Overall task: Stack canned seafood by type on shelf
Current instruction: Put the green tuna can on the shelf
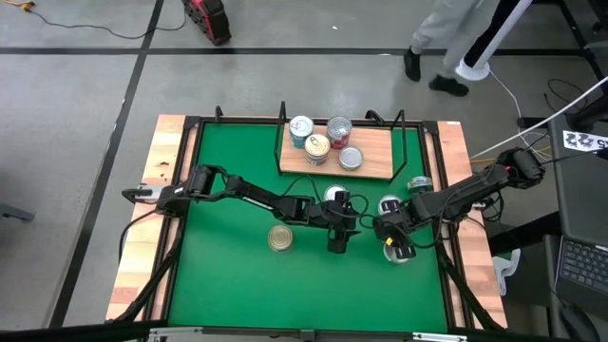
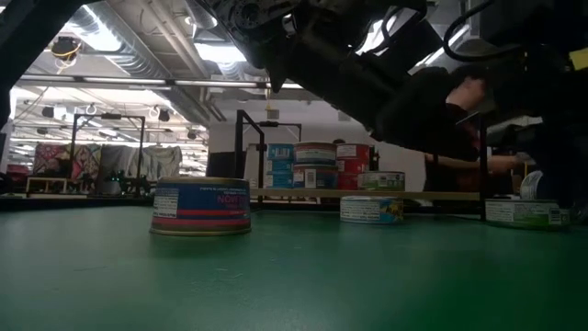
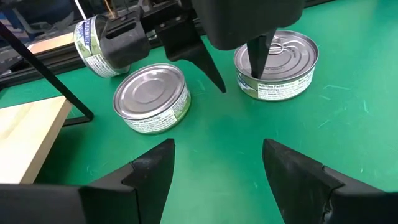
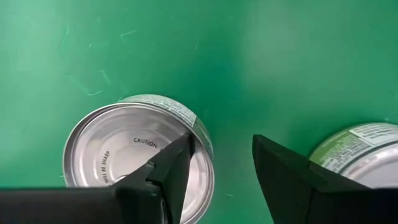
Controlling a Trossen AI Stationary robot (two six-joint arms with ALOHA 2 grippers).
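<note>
- Green matting point(image 1: 228, 275) covers the table, edged with pale wooden planks point(image 1: 138, 237); beyond the far edge is a grey floor where a person's legs point(image 1: 446, 43) stand.
- Left gripper point(image 3: 217, 165) sits near the middle of the mat with its two dark fingers spread wide and bare mat between them, holding nothing.
- Just ahead of those fingers in the left wrist view lie two green-labelled tins: a plain-lidded one point(image 3: 151, 98) and a pull-tab one point(image 3: 277, 64), both flat on the mat.
- Right gripper point(image 4: 221, 171) hovers low just to the right of the left one, jaws parted. One finger point(image 4: 168, 171) overlaps the lid of a silver tin point(image 4: 121, 155) beneath it, the other is over bare mat, and nothing is clamped.
- A second green-labelled tin point(image 4: 357, 149) lies just beside that gripper's other finger.
- Further left on the mat, a gold-lidded tin point(image 1: 280, 237) lies alone; the low view shows a blue and red label on the nearest tin point(image 2: 201, 207).
- Another tin point(image 1: 420, 183) rests near the right edge, just off the shelf's corner.
- Shelf point(image 1: 375, 166), a light-wood board within black wire rails, stands at the far side of the mat and carries several tins point(image 1: 325, 142) grouped on its left half, some stacked.
</note>
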